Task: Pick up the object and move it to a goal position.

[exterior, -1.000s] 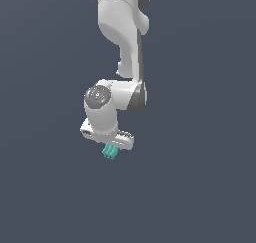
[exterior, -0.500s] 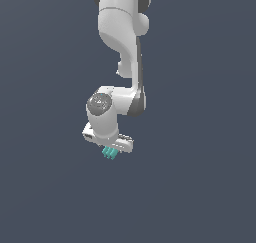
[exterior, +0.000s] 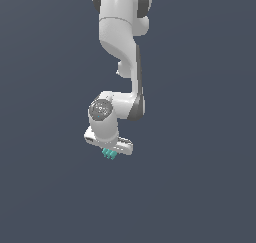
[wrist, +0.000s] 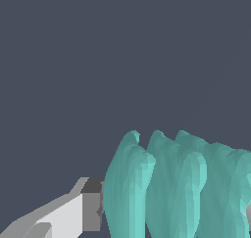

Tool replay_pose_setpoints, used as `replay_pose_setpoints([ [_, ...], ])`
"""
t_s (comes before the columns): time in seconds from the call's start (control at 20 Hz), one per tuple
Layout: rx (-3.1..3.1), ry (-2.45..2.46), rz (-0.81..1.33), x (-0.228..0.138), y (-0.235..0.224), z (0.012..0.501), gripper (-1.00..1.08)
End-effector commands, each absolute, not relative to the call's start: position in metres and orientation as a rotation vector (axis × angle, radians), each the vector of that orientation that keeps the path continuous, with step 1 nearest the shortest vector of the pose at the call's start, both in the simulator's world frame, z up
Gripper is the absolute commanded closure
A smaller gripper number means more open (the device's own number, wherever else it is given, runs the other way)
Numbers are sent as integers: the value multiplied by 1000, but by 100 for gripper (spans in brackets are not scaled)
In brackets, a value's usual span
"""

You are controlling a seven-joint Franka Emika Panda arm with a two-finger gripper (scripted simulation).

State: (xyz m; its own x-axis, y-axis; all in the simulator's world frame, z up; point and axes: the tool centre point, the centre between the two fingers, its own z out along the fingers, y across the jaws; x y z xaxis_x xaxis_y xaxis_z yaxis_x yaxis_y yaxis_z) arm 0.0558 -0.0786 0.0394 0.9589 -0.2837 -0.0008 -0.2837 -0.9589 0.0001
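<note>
In the exterior view, the white arm (exterior: pixel 120 42) reaches down from twelve o'clock and ends in the gripper (exterior: pixel 110 152), just below and at seven o'clock from the frame's centre. The teal object (exterior: pixel 109 154) pokes out under the hand, clamped between the fingers, with nothing visible beneath it but flat grey ground. Only a small tip of the block shows below the hand, so the hold looks deep; a quick swing or a jolt on the way to the goal is unlikely to let it slide out and drop. No goal marker is visible here, so the remaining travel cannot be judged.

In the wrist view, the object (wrist: pixel 176 183) fills the area from five to six o'clock: a turquoise block with tall rounded ridges side by side, like folded layers. One finger (wrist: pixel 83 212) presses its flank at seven o'clock. The wavy surface gives uneven contact, which could let the block twist in the grip.
</note>
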Motion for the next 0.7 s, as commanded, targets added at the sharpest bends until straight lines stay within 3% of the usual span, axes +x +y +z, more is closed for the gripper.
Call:
replay_pose_setpoints([
  [0.0,-3109,450,0,56,-79,39,108],
  [0.65,-3109,449,0,54,-80,45,108],
])
